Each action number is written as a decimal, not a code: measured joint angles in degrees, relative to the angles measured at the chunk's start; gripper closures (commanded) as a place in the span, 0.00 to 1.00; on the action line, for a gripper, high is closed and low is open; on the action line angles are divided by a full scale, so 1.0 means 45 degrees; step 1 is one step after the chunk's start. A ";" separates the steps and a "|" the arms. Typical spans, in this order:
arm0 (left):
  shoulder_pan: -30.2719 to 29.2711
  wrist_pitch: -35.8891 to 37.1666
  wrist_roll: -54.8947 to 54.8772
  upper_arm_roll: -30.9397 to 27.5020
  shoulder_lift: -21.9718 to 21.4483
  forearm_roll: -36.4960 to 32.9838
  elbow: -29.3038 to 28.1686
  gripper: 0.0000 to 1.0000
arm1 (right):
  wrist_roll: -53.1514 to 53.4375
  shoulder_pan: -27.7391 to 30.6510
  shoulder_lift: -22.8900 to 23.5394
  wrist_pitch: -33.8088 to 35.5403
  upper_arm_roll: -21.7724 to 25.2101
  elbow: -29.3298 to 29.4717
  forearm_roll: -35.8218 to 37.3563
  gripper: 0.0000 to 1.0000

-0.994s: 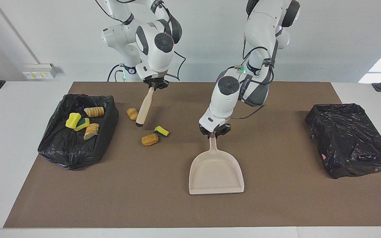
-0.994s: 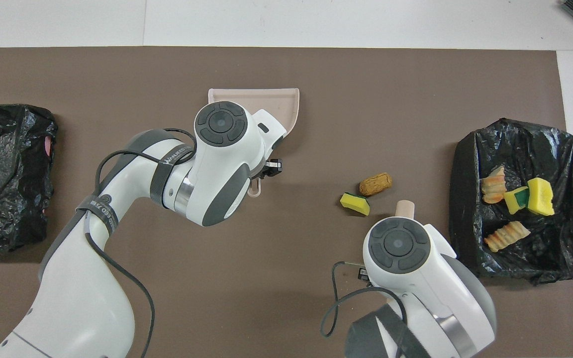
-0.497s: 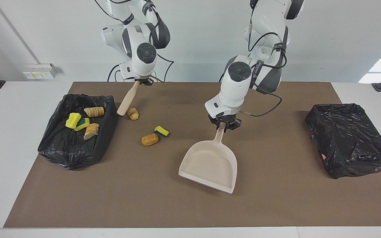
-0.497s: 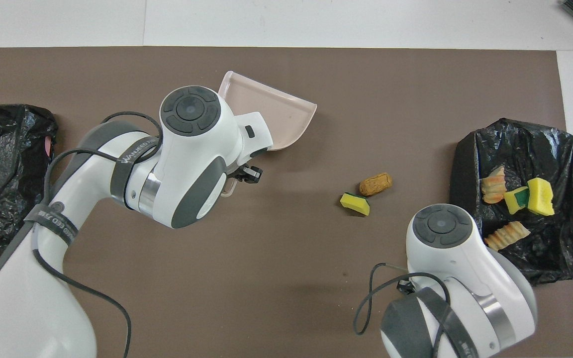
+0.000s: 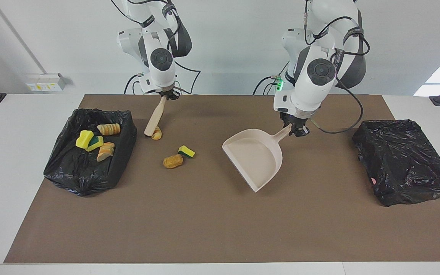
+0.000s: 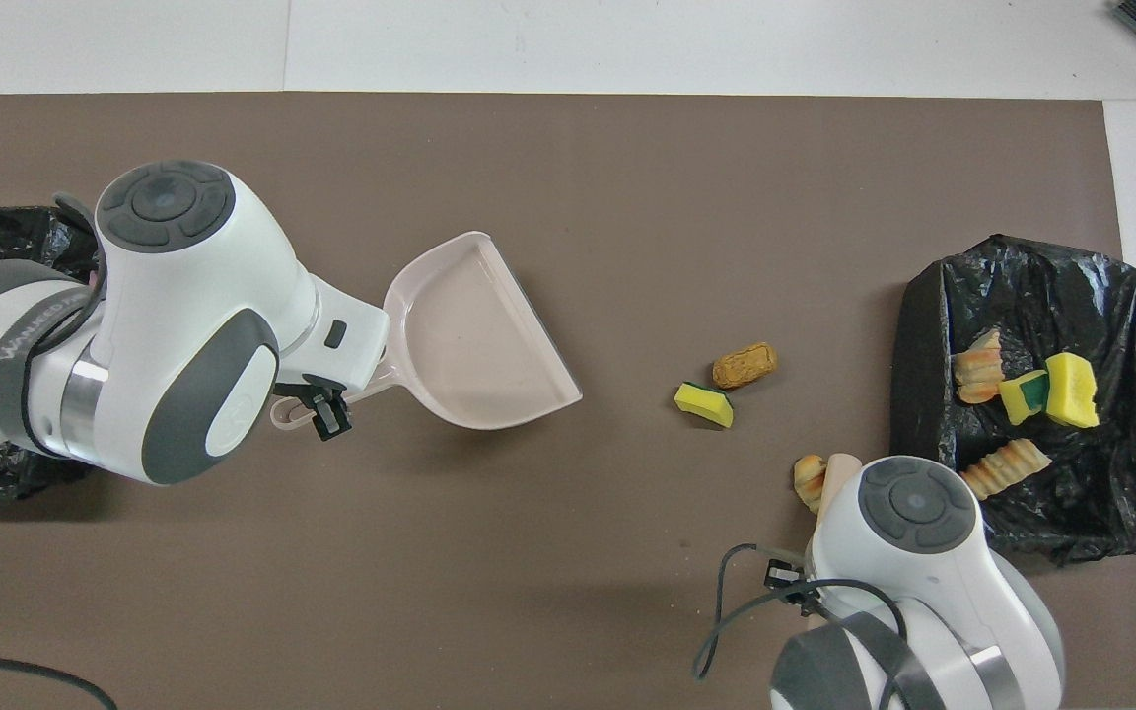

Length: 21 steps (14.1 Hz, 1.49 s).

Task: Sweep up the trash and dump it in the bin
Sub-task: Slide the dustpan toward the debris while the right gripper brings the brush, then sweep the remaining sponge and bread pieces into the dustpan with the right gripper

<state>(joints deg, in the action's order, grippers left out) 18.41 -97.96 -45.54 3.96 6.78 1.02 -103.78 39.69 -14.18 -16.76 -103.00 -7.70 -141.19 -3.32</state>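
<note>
The left gripper (image 5: 295,130) is clamped on the handle of the beige dustpan (image 5: 256,158), which hangs tilted over the middle of the brown mat (image 5: 220,229) with its open mouth turned toward the right arm's end of the table. The right gripper (image 5: 165,95) is closed around the top of the brush (image 5: 155,118), a beige-handled thing that slants down to the mat near the robots; its lower end sits just beside a golden-brown bread piece (image 5: 156,133), though whether the two touch cannot be told. Two more bits of trash lie loose on the mat, a little farther from the robots than that one: a yellow sponge chunk (image 5: 186,151) with a green face and, just beside it, a rounded bread piece (image 5: 173,161). Both sit between the dustpan and the black-lined bin (image 5: 86,179) at the right arm's end of the table. That bin already holds several pieces (two yellow sponge chunks (image 5: 89,140) close together, one showing green, and two ridged bread pieces (image 5: 108,129)). A second black-lined bin (image 5: 403,160) stands at the left arm's end of the table, well apart from the loose trash. In the overhead view the dustpan's mouth faces the sponge chunk and the rounded bread piece, with bare mat between them.
</note>
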 measured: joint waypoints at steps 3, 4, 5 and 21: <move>0.0149 -0.1157 -0.0725 0.0123 -0.0833 -0.0005 -0.1825 1.00 | -0.1484 -0.0094 0.0314 -0.1582 -0.0030 0.0209 -0.0273 1.00; 0.0327 -0.1802 -0.0753 0.0160 -0.1183 -0.0033 -0.2559 1.00 | -0.2235 -0.0102 0.0512 -0.1792 -0.0036 0.0413 -0.0405 1.00; 0.0507 -0.2370 -0.0753 0.0186 -0.1510 -0.0135 -0.3194 1.00 | -0.2941 -0.0101 0.0762 -0.1956 -0.0036 0.0692 -0.0753 1.00; 0.1059 -0.5390 0.0406 0.0222 -0.1269 -0.0689 -0.5206 1.00 | -0.6602 0.1043 0.2946 -0.1436 0.0017 0.4312 0.0708 1.00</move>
<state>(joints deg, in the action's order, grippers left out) 23.17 -122.22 -43.71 4.96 1.07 -2.08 -127.21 9.98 -9.48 -3.50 -109.47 -7.62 -121.79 -0.13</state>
